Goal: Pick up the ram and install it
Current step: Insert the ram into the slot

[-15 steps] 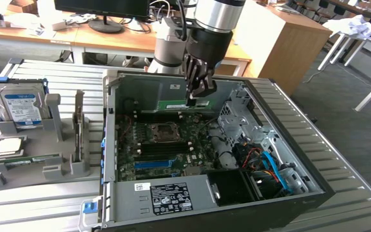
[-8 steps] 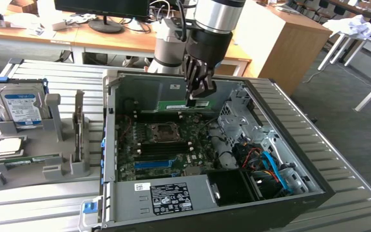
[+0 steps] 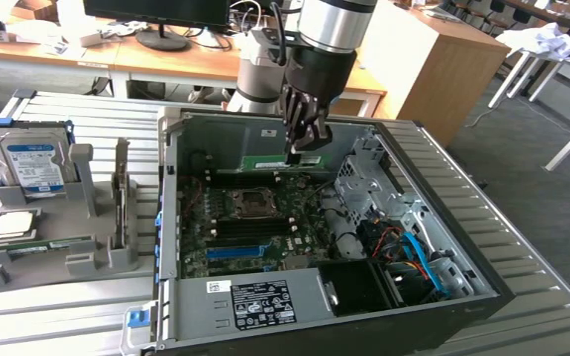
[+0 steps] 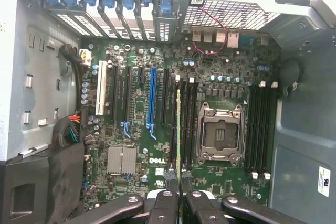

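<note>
The gripper [image 3: 299,150] is clenched on the long thin green circuit-board ram [image 3: 265,161], held on edge at twelve o'clock from the square silver processor socket [image 3: 255,202], seemingly just over a black memory slot [image 3: 235,178]; seating is the step in hand, demanding true alignment.

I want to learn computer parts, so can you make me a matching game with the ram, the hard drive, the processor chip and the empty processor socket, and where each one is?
Things:
1. ram
2. hard drive
3. processor chip
4. processor socket

Places:
A. lying flat on the grey holder
B. fixed in the middle of the motherboard
C. gripped by the claw
D. standing on edge in the grey holder

Pairs: 1-C, 2-D, 3-A, 4-B.
</note>
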